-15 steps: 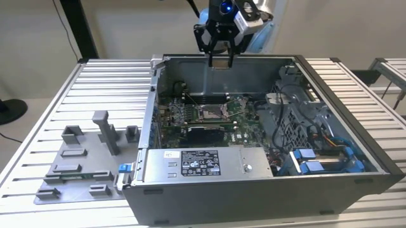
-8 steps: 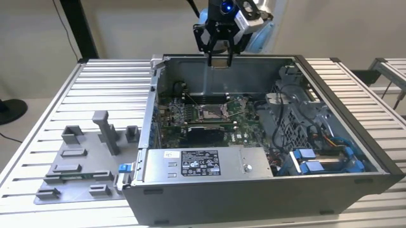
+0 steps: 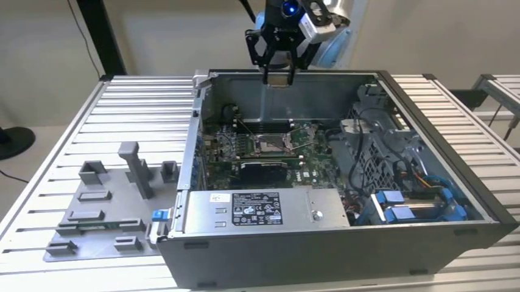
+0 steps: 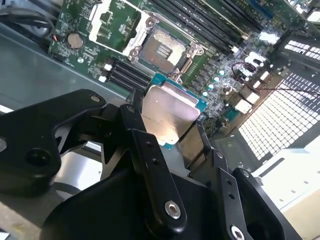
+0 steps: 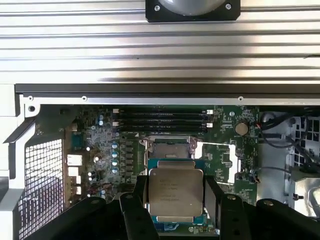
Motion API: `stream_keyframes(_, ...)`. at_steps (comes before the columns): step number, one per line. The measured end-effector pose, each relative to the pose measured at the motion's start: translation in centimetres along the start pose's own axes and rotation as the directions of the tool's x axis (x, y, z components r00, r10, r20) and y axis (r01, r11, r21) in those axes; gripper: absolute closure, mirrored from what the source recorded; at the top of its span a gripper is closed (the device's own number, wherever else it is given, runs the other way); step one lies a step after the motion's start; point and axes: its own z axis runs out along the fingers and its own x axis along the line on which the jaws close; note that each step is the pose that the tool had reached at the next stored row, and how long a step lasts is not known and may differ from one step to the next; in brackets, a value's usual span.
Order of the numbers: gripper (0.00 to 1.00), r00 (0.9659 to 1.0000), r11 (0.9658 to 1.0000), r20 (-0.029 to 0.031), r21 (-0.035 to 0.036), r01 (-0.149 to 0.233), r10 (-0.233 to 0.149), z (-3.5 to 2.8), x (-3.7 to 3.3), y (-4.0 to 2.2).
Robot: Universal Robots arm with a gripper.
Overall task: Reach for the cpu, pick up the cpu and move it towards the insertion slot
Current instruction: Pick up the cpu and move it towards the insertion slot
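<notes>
1. The desk (image 3: 138, 103), a ribbed metal top, carries an open case (image 3: 455, 182) that takes up most of its middle and the exterior view's right side; a grey fixture tray (image 3: 97, 213) lies near the front corner on the exterior view's left.
2. Inside the case the board (image 3: 223, 149) lies flat on the floor, with a power supply (image 3: 260, 210) along the case's front wall and cables (image 3: 366, 164) and blue-clipped bays (image 3: 406, 210) toward the exterior view's right.
3. The slot (image 3: 272, 144) sits near the board's middle, its metal frame open and its dark centre bare; it shows in both wrist views (image 5: 170, 150).
4. The hand (image 3: 279, 72) hangs above the case's rear wall, well above the board, and is closed on the cpu (image 5: 176, 192).
5. The cpu is held clear of everything, over the board and near the slot in both wrist views, not yet in it.
6. It looks light, stiff and thin, and likely fragile on its underside contacts; the smooth metal lid could slip, so the edges are the place to hold, and the fingers (image 5: 214, 195) press two opposite edges.
7. It is square, so it has no real long axis; its silvery lid (image 4: 167, 115) faces the wrist cameras and its flat faces seem roughly level with the board.
</notes>
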Motion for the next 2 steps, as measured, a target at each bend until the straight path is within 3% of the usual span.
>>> stream_keyframes(2,1.00,1.0000,1.0000,0.0000,0.0000,0.000,0.000,0.00,0.00,0.00)
